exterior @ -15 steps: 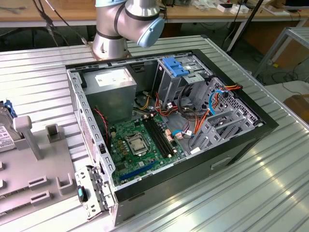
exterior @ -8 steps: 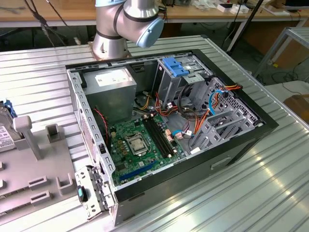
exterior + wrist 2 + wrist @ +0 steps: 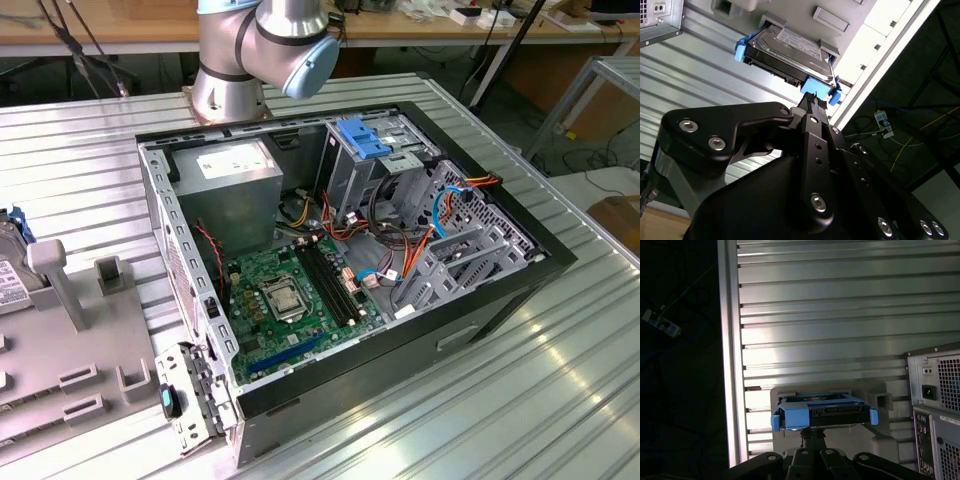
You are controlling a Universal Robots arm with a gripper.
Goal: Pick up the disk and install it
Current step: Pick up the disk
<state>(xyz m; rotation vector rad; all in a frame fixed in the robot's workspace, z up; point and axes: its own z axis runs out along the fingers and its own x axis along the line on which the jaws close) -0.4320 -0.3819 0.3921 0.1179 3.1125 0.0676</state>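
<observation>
From where I stand, the flat black-and-silver hard disk with blue plastic side rails and a white label (image 3: pixel 787 52) (image 3: pixel 822 416) has not left its place. It sits slotted into a pale grey plastic holder (image 3: pixel 840 22) (image 3: pixel 875 400) on the ribbed aluminium table (image 3: pixel 500 420). In the exterior view that holder (image 3: pixel 60 280) lies at about nine o'clock from the computer. The slot seems meant to keep the drive propped off the table with its connector end and one blue rail free, so that a claw can get at it. The black gripper (image 3: pixel 814 100) (image 3: pixel 812 435) shows its tip in line with that rail end, but I cannot tell whether it is touching it or clear of it. The claw is shut and empty. The black-and-grey desktop computer case (image 3: pixel 400 360) lies on its side with the side panel off, probably so that its grey metal drive bays (image 3: pixel 460 250), at about three o'clock inside it, can be reached from above. So I judge the pick-up to be still at the stage before the grasp, with installation not begun.
</observation>
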